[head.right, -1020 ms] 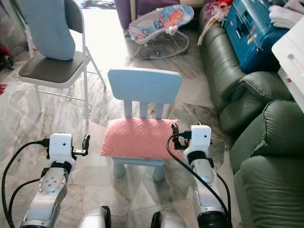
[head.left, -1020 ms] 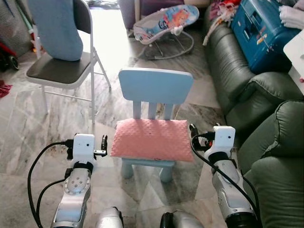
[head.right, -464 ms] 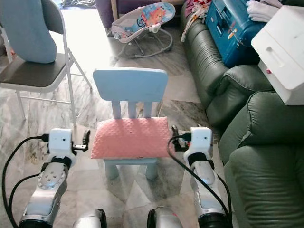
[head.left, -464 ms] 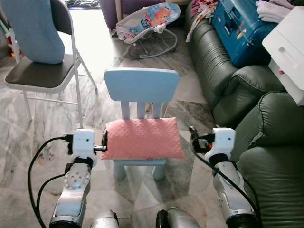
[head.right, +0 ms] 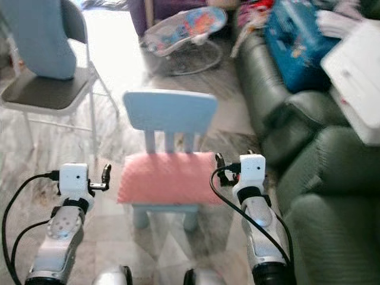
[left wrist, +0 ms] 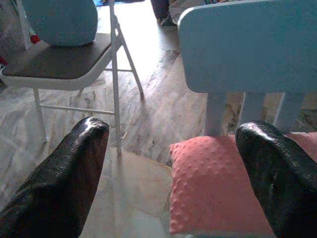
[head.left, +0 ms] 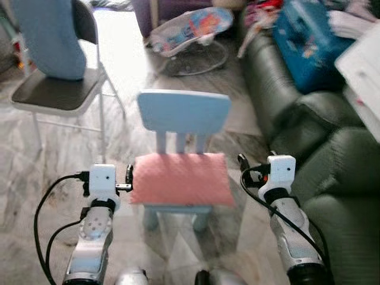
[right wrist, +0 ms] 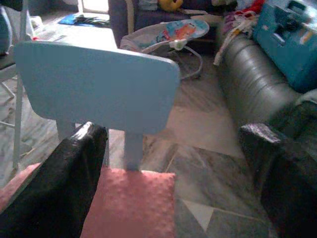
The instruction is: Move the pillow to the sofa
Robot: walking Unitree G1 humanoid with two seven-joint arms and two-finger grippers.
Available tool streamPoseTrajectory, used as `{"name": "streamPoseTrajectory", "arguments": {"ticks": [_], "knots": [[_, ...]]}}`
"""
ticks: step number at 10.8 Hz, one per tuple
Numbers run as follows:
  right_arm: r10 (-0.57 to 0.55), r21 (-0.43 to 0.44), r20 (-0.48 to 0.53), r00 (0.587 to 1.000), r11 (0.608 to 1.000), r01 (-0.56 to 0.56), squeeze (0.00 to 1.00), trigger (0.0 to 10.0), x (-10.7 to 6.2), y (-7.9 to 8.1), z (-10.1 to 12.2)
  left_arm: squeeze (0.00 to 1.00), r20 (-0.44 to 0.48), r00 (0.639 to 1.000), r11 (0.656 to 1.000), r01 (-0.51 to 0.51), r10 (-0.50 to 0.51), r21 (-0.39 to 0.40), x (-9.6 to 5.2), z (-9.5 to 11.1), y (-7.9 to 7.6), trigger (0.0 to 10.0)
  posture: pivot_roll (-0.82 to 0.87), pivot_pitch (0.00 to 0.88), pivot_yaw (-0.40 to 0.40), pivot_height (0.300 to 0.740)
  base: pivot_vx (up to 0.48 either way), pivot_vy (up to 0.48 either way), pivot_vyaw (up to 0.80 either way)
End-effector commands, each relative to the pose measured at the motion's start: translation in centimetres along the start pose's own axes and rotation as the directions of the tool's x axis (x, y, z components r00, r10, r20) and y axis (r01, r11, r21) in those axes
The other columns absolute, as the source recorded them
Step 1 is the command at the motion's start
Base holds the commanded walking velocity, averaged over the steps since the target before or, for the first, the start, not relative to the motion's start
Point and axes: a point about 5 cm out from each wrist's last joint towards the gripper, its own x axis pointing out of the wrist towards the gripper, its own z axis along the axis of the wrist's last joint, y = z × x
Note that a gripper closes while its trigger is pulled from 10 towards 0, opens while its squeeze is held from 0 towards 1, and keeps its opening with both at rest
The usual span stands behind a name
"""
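Camera shifted and blurred since earlier frame; grippers hold same flanking pose. Sofa (head.left: pixel 332 148) at right. Pink pillow (head.left: pixel 181 179) flat across seat of blue chair (head.left: pixel 183 113), long axis side to side. Left gripper (head.left: pixel 129 176) at pillow's left edge, right gripper (head.left: pixel 241 162) at right edge, both spread, unclamped, about equally near.

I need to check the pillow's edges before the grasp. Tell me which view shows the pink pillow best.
The left eye view: the whole pink pillow lies on the small blue chair, though slightly blurred. The right eye view matches it. Each wrist view shows just one end of the pillow between open fingers.
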Motion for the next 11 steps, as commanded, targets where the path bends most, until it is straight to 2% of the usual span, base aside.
{"name": "streamPoseTrajectory", "arguments": {"ticks": [1,5,9,11], "knots": [[-0.001,-0.007,-0.017,1.000,1.000,0.001,0.00,10.0,-0.22,-0.21,-0.34,0.00,-0.015,1.000,1.000,0.000,0.000,-0.001,-0.15,-0.37,0.09,10.0,-0.03,0.129,-0.072,0.740,0.371,0.000,0.00],[0.001,-0.012,-0.025,1.000,1.000,-0.001,0.00,10.0,-0.12,-0.27,-0.44,0.00,-0.022,1.000,1.000,0.000,0.000,-0.001,-0.26,-0.59,0.05,10.0,-0.03,0.136,-0.076,0.740,0.361,0.000,0.00],[0.006,-0.002,-0.041,0.999,1.000,-0.006,0.00,10.0,-0.21,-0.28,-0.76,0.00,-0.022,0.999,1.000,-0.027,0.027,-0.004,-0.53,-0.71,0.14,10.0,-0.03,0.140,-0.078,0.740,0.000,0.000,0.00],[0.008,0.001,-0.045,0.999,1.000,-0.008,0.00,10.0,-0.14,-0.10,-0.84,0.00,-0.050,0.998,0.999,-0.049,0.049,-0.012,-0.34,-0.89,0.37,10.0,-0.02,0.149,-0.076,0.740,0.000,0.124,0.00]]}}
